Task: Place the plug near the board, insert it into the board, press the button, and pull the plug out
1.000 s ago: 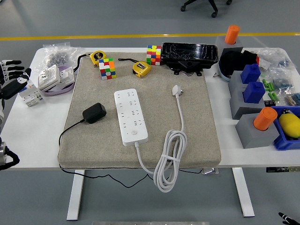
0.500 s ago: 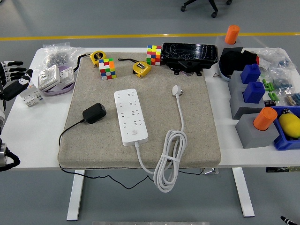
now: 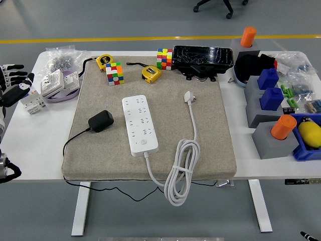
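Lying flat across the white table (image 3: 50,145): a grey felt mat (image 3: 150,120). Resting at its middle, long axis running near to far: the white power strip (image 3: 140,124), nothing plugged in. Sitting just left of it, apart: the black adapter plug (image 3: 101,121). Hovering at the left edge, well away from that plug and nearer than the right: the left hand (image 3: 12,83), fingers spread, gripping nothing.
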`<state>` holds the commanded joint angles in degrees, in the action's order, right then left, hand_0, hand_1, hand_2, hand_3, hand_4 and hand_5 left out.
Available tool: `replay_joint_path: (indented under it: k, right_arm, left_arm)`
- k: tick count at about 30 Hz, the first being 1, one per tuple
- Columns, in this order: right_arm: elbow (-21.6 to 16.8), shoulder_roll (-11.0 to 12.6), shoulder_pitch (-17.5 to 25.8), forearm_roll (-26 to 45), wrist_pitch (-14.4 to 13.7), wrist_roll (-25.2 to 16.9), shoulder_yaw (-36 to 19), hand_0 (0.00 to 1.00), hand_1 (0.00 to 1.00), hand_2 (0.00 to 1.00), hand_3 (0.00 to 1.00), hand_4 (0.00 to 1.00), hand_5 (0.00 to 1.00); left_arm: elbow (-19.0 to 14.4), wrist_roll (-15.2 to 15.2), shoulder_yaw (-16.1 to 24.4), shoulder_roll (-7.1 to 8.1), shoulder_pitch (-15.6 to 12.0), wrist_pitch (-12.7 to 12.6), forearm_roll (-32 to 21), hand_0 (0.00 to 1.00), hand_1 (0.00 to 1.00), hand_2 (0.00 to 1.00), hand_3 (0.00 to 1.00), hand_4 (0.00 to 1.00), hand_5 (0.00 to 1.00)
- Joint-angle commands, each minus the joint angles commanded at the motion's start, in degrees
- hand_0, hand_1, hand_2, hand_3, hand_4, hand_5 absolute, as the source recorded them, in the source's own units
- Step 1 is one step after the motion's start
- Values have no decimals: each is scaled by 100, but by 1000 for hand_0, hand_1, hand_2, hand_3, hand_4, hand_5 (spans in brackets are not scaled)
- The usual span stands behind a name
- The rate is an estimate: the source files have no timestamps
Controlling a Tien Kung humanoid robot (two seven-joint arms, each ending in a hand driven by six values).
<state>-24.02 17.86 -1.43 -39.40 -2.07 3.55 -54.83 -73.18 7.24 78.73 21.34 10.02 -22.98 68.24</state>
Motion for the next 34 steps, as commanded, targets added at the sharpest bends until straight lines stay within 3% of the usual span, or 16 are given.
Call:
replay_joint_path:
  k: [16, 34]
  right_arm:
    - [130, -71, -202, 15, 10, -1, -70, 659, 665, 662, 557, 912, 509]
    - [116, -73, -258, -123, 8, -22, -612, 659, 664, 662, 557, 912, 509]
  left_arm:
    - [-325, -4, 232, 5, 41, 8, -2, 561, 557, 541, 564, 759, 191]
    - [-754, -26, 374, 3, 120, 24, 33, 558, 557, 541, 566, 757, 192]
